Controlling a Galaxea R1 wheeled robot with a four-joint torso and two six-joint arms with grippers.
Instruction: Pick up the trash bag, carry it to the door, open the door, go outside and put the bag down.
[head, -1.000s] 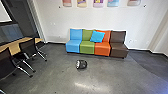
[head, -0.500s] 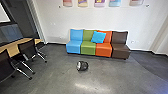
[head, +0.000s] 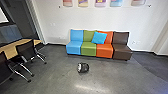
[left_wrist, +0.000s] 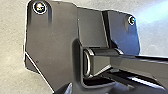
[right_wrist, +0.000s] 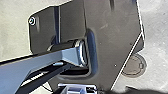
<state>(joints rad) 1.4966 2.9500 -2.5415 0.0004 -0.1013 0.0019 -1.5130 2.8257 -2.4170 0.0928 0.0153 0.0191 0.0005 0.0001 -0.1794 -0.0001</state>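
A black rounded object (head: 83, 67) with a pale left end lies on the grey floor in front of the sofa in the head view. I cannot tell whether it is the trash bag or a bin on its side. The wrist views hold my own body plate and jointed bars above a pale floor, and how my left and right grippers stand I cannot tell.
Against the white wall stands a sofa (head: 88, 48) in blue, green, orange and brown, with a blue pillow (head: 99, 38). Black chairs (head: 25, 50) stand by a wooden table (head: 9, 49) at the left. A round floor cover (right_wrist: 135, 66) is in the right wrist view.
The head view has shifted a little with my own motion. The sofa looks slightly larger, and the black object sits a bit lower in the view.
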